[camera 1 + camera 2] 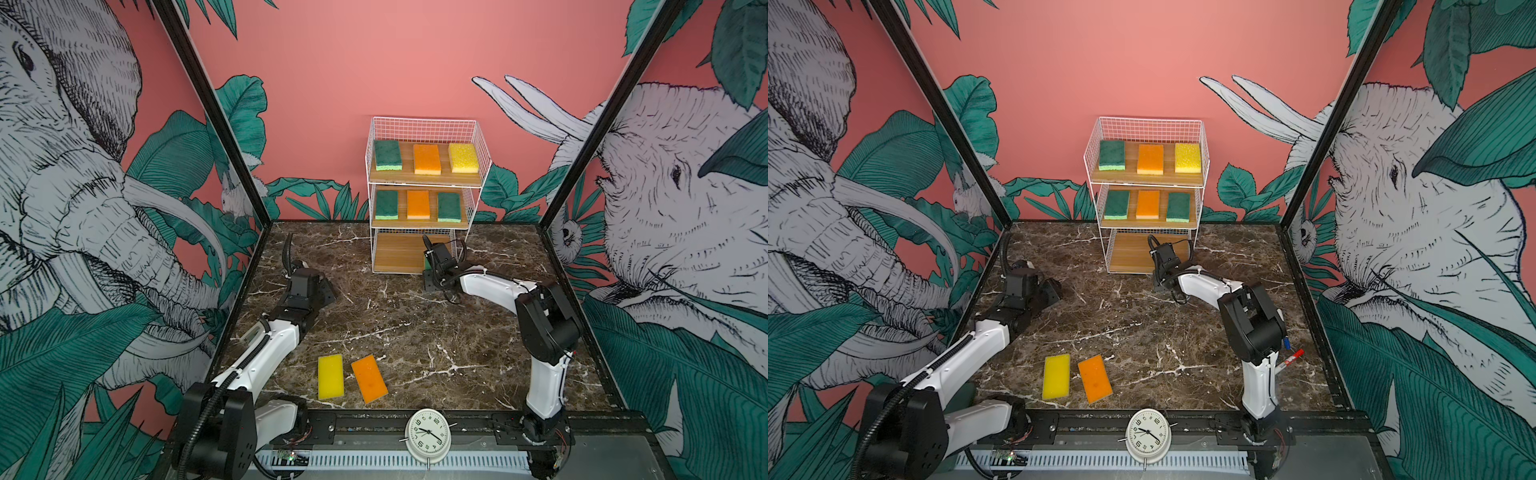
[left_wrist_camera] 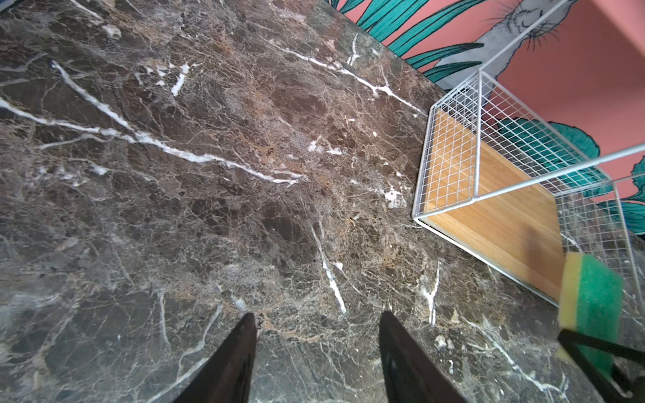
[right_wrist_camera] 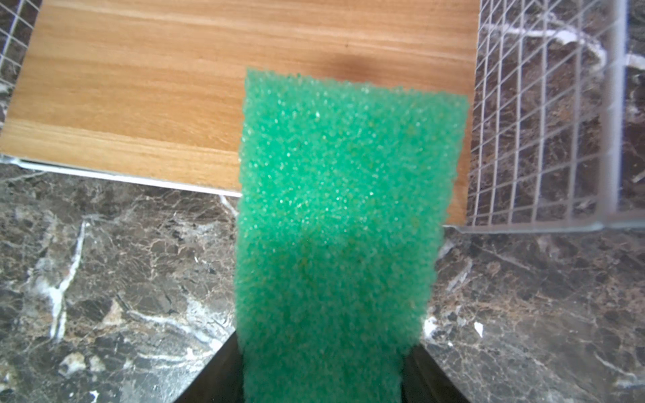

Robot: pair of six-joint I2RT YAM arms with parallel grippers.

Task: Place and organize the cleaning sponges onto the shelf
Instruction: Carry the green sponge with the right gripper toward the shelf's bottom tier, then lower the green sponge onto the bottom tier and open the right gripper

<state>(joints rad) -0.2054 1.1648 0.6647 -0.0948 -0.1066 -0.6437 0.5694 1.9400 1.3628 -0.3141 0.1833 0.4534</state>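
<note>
The white wire shelf [image 1: 424, 121] stands at the back of the marble table. Its top board holds a green [image 1: 388, 155], an orange [image 1: 427, 159] and a yellow sponge [image 1: 463, 157]. The middle board carries green [image 1: 387, 204], orange [image 1: 418, 204], green [image 1: 449, 207]. My right gripper [image 3: 326, 342] is shut on another green sponge [image 3: 342, 209], whose far end lies over the right front of the bare bottom board [image 3: 139, 87]. My left gripper [image 2: 317, 315] hangs open over bare marble, left of the shelf. A yellow sponge [image 1: 330, 377] and an orange sponge [image 1: 369, 379] lie near the table's front.
A white clock [image 1: 428, 434] sits on the front rail. A red-and-white marker pen [image 1: 1291, 358] lies by the right arm's base. Printed walls close in the table on three sides. The shelf's wire side wall [image 3: 544, 122] is just beside the held sponge.
</note>
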